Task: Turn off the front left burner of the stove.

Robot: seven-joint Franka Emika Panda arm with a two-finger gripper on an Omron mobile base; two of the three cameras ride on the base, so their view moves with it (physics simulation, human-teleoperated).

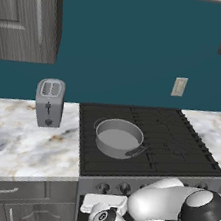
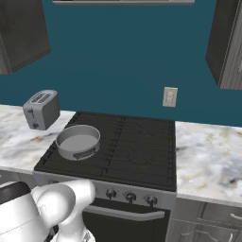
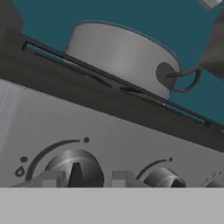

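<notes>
1. Locate the front left burner (image 1: 113,153), the black ridged grate section at the 7 o'clock quarter of the cooktop. It sits under the grey round metal pot (image 1: 119,137), so you cannot see whether a flame is lit.
2. Note the stove (image 2: 142,142), a wide gas range with a grey steel front panel. Its burners are controlled from the row of small dark round knobs along that panel, which is why the arm works low at the stove front, not over the grates.
3. In the hand view, find the leftmost dark round knob (image 3: 75,169) at 7 o'clock, directly below the pot. A second dark knob (image 3: 164,178) lies at 5 o'clock.
4. Check the gripper (image 3: 83,178). Its fingertips stand on either side of the leftmost knob, jaws apart; you cannot tell whether the pads touch it.
5. Disregard the small silver two-slot toaster (image 1: 49,102) on the marbled white counter (image 1: 21,144), at 9 o'clock from the burner.
</notes>
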